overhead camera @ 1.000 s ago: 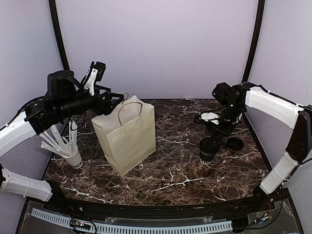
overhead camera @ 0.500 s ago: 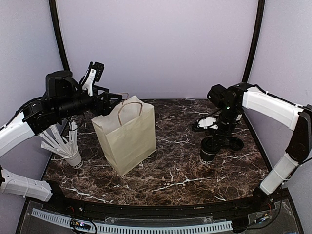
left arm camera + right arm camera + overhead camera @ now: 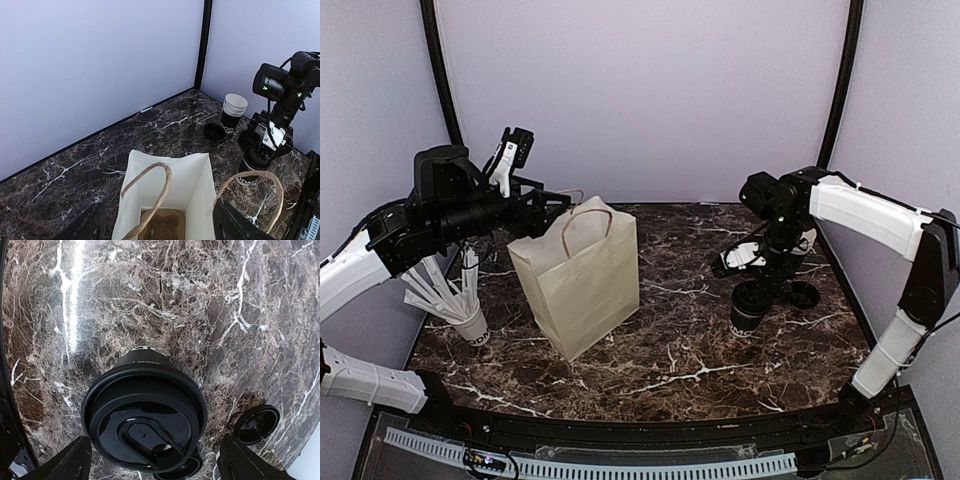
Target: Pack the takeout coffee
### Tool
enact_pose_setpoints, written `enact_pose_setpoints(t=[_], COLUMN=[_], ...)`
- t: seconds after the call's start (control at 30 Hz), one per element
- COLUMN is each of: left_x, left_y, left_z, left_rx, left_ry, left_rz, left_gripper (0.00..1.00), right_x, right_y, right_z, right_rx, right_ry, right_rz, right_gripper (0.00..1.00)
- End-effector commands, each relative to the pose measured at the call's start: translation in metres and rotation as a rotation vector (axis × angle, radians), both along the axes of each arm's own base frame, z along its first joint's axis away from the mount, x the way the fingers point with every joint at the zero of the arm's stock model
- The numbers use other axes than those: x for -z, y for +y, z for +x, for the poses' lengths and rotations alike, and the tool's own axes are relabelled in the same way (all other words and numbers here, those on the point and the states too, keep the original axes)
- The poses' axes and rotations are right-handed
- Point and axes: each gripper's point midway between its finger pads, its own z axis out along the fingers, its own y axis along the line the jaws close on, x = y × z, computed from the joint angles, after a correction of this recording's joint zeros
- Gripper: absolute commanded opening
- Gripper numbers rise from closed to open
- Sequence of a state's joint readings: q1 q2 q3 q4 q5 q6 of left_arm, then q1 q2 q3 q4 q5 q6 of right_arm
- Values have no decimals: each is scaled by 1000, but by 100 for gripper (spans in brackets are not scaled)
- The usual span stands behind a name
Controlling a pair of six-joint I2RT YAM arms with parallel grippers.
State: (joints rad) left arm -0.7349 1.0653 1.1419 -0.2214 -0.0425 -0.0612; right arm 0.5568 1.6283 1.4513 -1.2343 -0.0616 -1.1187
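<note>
The left arm (image 3: 365,262) is raised and reached level toward the middle, the left hand (image 3: 548,205) being held with its fingers spread wide, while the right arm (image 3: 865,215) is bent inward and the right hand (image 3: 765,288) is pointed straight down, its fingers set well apart.

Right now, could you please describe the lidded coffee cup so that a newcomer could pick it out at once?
On the dark marble table, look right of the cream handled paper bag, beneath the right gripper. The dark paper cup there is the only one wearing a round black plastic lid; the stacked cups nearby are open-topped.
</note>
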Motion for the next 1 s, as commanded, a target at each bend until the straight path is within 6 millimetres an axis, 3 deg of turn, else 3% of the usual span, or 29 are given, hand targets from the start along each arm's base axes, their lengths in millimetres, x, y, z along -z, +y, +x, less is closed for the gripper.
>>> enact_pose_setpoints(t=[0.0,0.43,0.57,0.97], left_x=[-2,2,2,7], left_y=[6,10,10,9], left_z=[-3,-4,-5,-2], left_rx=[-9,-19,-22,-23], left_ry=[0,-2,-2,-1], left_rz=[-2,-3,-2,8], left_gripper=[77,77,77,77], right_x=[1,21,19,8], right_y=[2,-1,0,5], right_z=[1,-6,-12,-24], right_rx=[-45,-39,-45,-69], right_ry=[7,55,75,84], right_rz=[-17,-42,-34,4], right_gripper=[90,85,83,88])
